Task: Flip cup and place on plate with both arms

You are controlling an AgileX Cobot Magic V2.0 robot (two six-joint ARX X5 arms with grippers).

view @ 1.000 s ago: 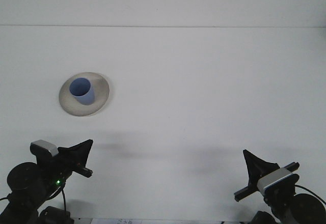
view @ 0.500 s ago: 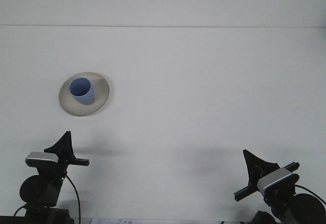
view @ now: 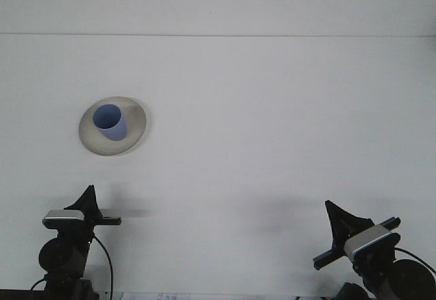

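Cup (view: 109,123) upright on plate (view: 133,140) far left, my hands closed and empty; risk: w/ careless reach I'd knock cup over.

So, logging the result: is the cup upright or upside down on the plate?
Upright: the blue cup stands on the plate with its open mouth facing up.

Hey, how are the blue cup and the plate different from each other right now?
The cup is blue; the plate is pale grey-white. The cup is tall and narrow, standing mouth up, while the plate is wide and shallow, lying flat on the table. The cup stands on the plate and is the smaller of the two. Both are round and far from the right claw.
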